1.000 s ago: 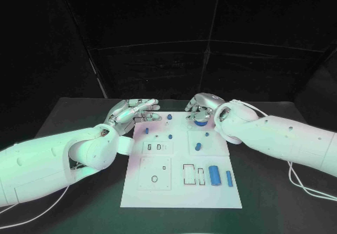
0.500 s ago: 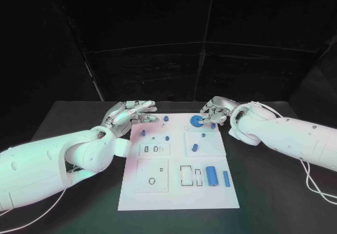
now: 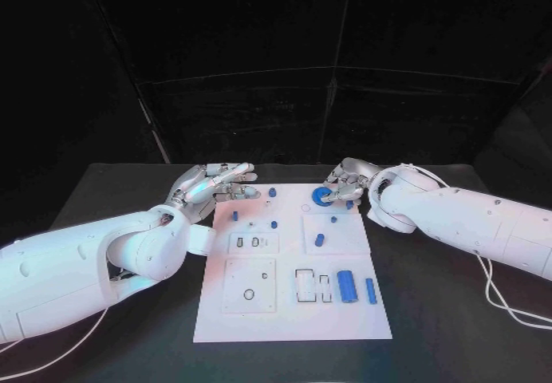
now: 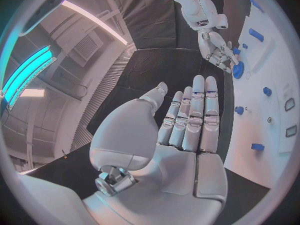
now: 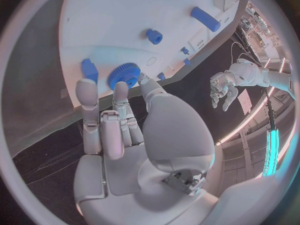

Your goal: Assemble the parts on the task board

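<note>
The white task board point(image 3: 288, 307) lies in the middle of the black table. A blue gear point(image 3: 323, 197) sits flat near the board's far right corner. My right hand point(image 3: 348, 185) is just beside it, thumb and a fingertip point(image 5: 119, 91) on the rim of the gear point(image 5: 125, 75). A small blue piece point(image 5: 89, 69) stands close by the other fingers. My left hand point(image 3: 218, 182) hovers by the board's far left corner, fingers straight and close together, holding nothing point(image 4: 187, 130). Small blue pegs point(image 3: 273, 191) point(image 3: 234, 215) stand near it.
More blue parts are on the board: a peg point(image 3: 320, 239) mid-right, a thick cylinder point(image 3: 348, 286) and a slim one point(image 3: 372, 290) near the front right. Cut-out slots point(image 3: 309, 286) lie beside them. Black table point(image 3: 460, 319) surrounds the board.
My right hand has drawn back to the right off the top of the gear, which now shows flat on the board. The camera has shifted. The left hand has stayed put.
</note>
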